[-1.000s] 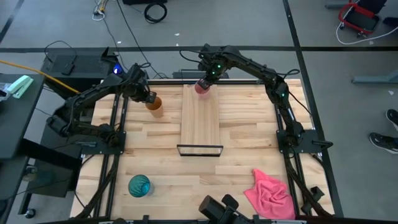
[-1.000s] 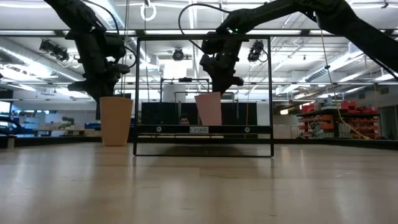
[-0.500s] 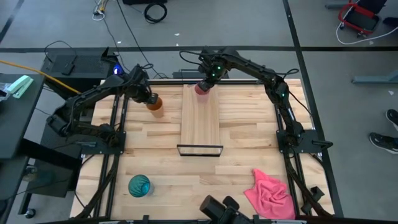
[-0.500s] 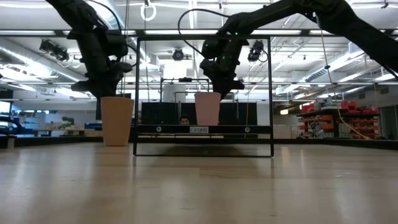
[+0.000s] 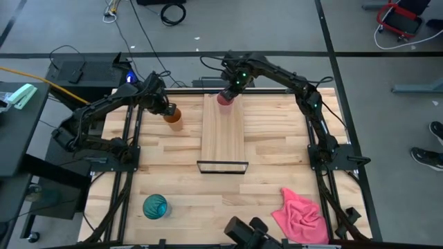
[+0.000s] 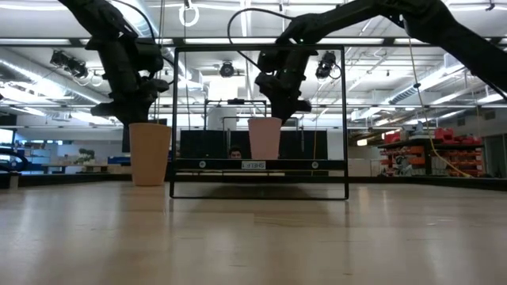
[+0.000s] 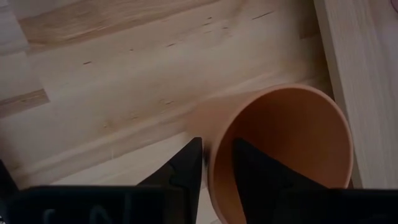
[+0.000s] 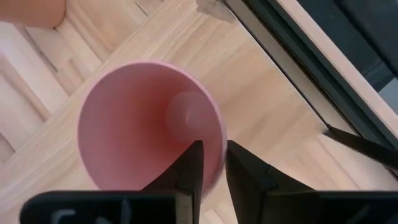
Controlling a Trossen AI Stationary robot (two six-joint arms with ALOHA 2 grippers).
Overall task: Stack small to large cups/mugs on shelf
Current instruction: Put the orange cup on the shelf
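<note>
The pale pink cup point(image 5: 224, 99) stands upright at the far end of the light-wood shelf plank point(image 5: 223, 135), and my right gripper point(image 8: 214, 163) is shut on its rim. The orange-tan cup point(image 5: 172, 117) stands upright on the table just left of the plank, and my left gripper point(image 7: 216, 163) is shut on its rim. The teal-blue cup point(image 5: 155, 206) stands alone on its base near the table's near-left corner. In the low view the orange cup point(image 6: 149, 154) and the pink cup point(image 6: 264, 138) both show below the grippers. My left gripper pinches the orange cup's rim wall point(image 7: 214, 146) on its left side, one finger inside the cup and one outside. The fingers come from above, pointing down. The cup is upright with its base at table level. My right gripper pinches the pink cup's rim wall point(image 8: 214, 146), one finger inside the cup and one outside. The fingers come from above, slanting down from the far right. The cup is upright with its base on the plank's far end.
A crumpled pink cloth point(image 5: 301, 214) lies at the near right of the table. The plank's black metal frame point(image 5: 223, 167) stands at its near end and fills the middle of the low view point(image 6: 258, 119). Bare slatted tabletop point(image 5: 277, 138) lies right of the plank.
</note>
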